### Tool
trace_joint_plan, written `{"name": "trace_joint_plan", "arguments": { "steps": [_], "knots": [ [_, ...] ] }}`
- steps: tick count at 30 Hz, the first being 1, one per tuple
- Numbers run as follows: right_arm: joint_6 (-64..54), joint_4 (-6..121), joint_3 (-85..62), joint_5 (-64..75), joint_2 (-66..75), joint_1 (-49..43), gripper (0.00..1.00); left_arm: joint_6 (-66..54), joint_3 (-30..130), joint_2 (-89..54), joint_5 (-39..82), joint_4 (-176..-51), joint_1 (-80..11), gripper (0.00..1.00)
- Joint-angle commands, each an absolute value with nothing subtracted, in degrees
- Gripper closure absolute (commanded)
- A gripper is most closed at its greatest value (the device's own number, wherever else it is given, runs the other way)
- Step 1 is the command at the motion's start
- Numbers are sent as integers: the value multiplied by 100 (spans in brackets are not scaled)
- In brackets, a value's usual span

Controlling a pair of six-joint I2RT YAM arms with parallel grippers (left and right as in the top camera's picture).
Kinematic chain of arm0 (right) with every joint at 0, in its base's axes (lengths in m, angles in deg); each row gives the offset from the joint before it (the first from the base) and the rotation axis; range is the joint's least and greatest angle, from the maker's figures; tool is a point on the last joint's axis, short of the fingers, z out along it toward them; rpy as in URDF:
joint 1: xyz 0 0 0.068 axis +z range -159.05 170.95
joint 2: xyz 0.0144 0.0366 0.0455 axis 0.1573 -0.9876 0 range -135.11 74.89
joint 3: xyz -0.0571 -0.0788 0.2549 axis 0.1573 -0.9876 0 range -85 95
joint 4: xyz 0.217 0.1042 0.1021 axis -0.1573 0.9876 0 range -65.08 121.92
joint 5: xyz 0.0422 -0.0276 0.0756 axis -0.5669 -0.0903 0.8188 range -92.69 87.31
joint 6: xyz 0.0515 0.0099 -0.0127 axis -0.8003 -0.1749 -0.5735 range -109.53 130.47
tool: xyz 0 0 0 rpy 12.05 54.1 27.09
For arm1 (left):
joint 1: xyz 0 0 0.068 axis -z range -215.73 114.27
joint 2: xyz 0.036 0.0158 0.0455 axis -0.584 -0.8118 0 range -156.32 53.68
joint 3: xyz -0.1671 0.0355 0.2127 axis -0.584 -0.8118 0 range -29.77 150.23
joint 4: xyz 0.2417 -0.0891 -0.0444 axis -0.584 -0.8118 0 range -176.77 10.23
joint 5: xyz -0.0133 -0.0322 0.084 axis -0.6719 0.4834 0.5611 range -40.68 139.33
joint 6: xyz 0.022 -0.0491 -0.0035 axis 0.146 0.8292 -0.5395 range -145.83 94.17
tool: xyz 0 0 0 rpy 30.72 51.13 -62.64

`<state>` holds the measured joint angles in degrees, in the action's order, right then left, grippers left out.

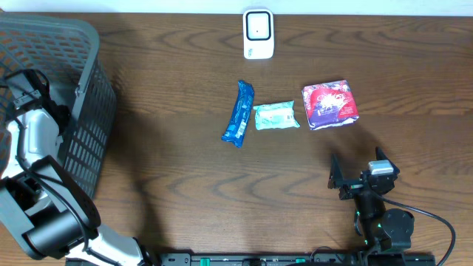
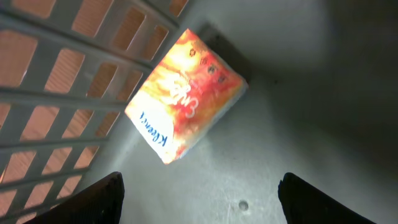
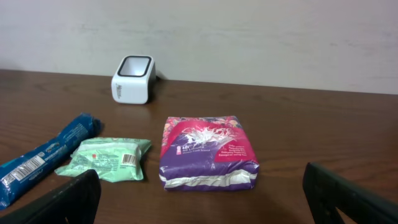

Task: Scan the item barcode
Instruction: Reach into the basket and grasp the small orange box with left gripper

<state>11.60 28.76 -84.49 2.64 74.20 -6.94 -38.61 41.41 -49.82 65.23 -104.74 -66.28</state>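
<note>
Down inside the grey basket (image 2: 298,106) lies an orange Kleenex tissue pack (image 2: 186,93), tilted against the slatted wall. My left gripper (image 2: 199,190) hovers open just short of it, nothing between its fingers. On the table lie a blue packet (image 1: 238,113), a green packet (image 1: 276,116) with a barcode showing, and a purple-and-pink pack (image 1: 330,104). The white barcode scanner (image 1: 259,34) stands at the back. My right gripper (image 1: 356,176) is open and empty near the front right, facing the purple-and-pink pack (image 3: 208,152).
The grey slatted basket (image 1: 89,66) fills the table's left side, with the left arm (image 1: 33,129) reaching into it. The right wrist view also shows the scanner (image 3: 132,79), the blue packet (image 3: 46,155) and the green packet (image 3: 106,160).
</note>
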Motion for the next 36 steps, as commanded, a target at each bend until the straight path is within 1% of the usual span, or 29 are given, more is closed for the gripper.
{"name": "trace_joint_plan", "arguments": {
  "steps": [1, 6, 14, 19, 21, 25, 28, 29, 31, 34, 35, 36],
  "knots": [
    [1160, 2885, -8468, 235, 7451, -746, 1, -4193, 4171, -5201, 6630, -10308, -6636, 20],
    [1160, 2885, -8468, 235, 7451, -746, 1, -4193, 4171, -5479, 6632, -9987, -6636, 21],
    [1160, 2885, -8468, 235, 7451, -746, 1, -4571, 4171, -5789, 6636, -9541, -6643, 20],
    [1160, 2885, -8468, 233, 7451, -746, 1, -4571, 4171, -5789, 6638, -9257, -6726, 24],
    [1160, 2885, -8468, 235, 7451, -746, 1, -4571, 4171, -5789, 6597, -9218, -6785, 28],
    [1160, 2885, -8468, 235, 7451, -746, 1, -4571, 4171, -5848, 5922, -9299, -6951, 28],
    [1160, 2885, -8468, 235, 7451, -746, 1, -4571, 4171, -5927, 5878, -9314, -7034, 28],
    [1160, 2885, -8468, 235, 7451, -746, 1, -4571, 4171, -5946, 5878, -9314, -7054, 30],
    [1160, 2885, -8468, 235, 7451, -746, 1, -4571, 4171, -5951, 5878, -9312, -7080, 41],
    [1160, 2885, -8468, 235, 7451, -746, 1, -4571, 4171, -5951, 5878, -9312, -7080, 63],
    [1160, 2885, -8468, 235, 7451, -746, 1, -4571, 4171, -5949, 5878, -9312, -7080, 73],
    [1160, 2885, -8468, 235, 7451, -746, 1, -4569, 4171, -5949, 5878, -9312, -7080, 86]
  ]
}}
